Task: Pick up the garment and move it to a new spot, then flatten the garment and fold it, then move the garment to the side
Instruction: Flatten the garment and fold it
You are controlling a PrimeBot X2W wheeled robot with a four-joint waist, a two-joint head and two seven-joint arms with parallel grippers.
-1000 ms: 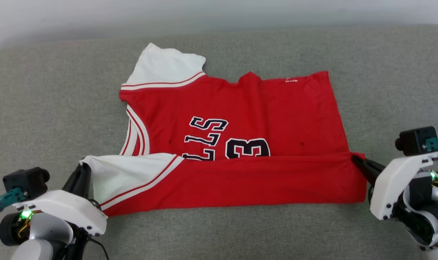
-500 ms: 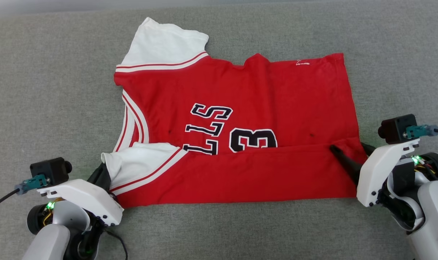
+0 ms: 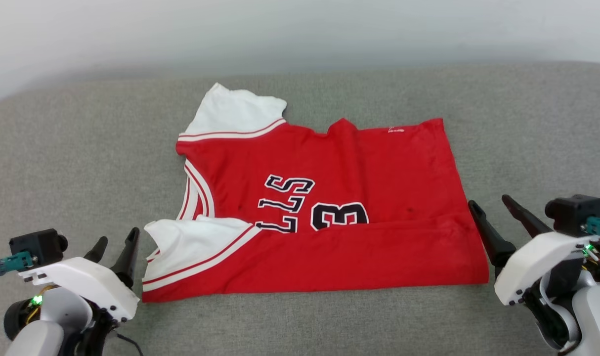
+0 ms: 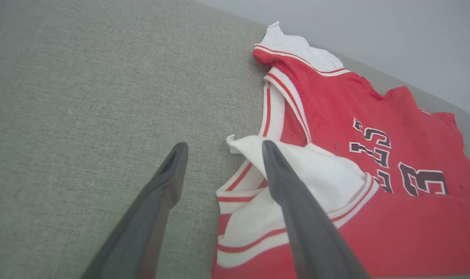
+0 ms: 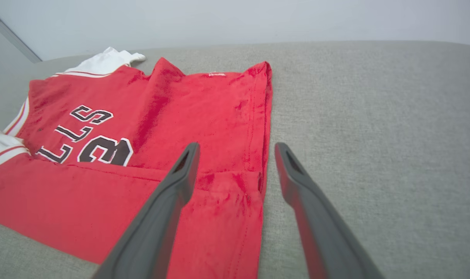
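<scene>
The garment (image 3: 329, 207), a red jersey T-shirt with white sleeves, lies on the grey cushion with its near edge folded over, so the fold covers part of the black lettering and number. My left gripper (image 3: 117, 240) stands open just left of the folded white sleeve (image 3: 196, 244), holding nothing. Beside the garment's right edge my right gripper (image 3: 490, 205) is open too and holds nothing. In the left wrist view the left gripper (image 4: 221, 147) frames the tip of the sleeve (image 4: 328, 178). In the right wrist view the right gripper (image 5: 237, 147) straddles the garment's (image 5: 188, 116) side hem.
The grey fabric surface (image 3: 82, 163) spreads wide on both sides of the garment and in front of it. A pale wall (image 3: 300, 29) rises behind its far edge.
Both grippers have opened and let go of the garment's folded edge, then drawn back a little. The folded flap now rests flat. The head camera has also shifted.
</scene>
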